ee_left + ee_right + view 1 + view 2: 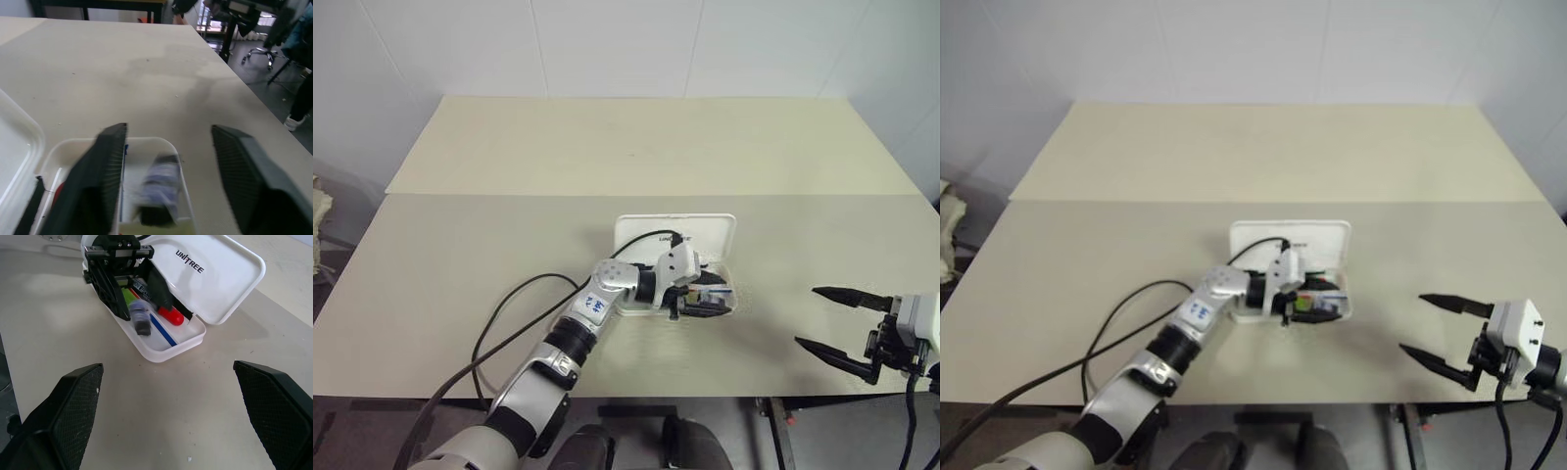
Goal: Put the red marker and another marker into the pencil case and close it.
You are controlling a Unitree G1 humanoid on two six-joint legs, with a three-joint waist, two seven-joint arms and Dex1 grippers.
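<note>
Pencil case (230,271): glossy white hard plastic, rounded corners, lid open, mid-table.
Red marker (170,315): in the tray, mostly hidden.
Light-green marker (128,297): in the tray, blurred.
Left gripper (134,284): jaws apart over the tray, gripping nothing.
Right gripper (832,318): spread wide, empty, at 4 o'clock.

L gripper (705,297) over open pencil case (675,235) on table (460,264), lid up. R gripper (830,318) well apart, fingers (847,296) spread.

Left gripper (128,281) hiding most of light-green marker (128,297), blurred dark-tipped marker (140,318)
</note>
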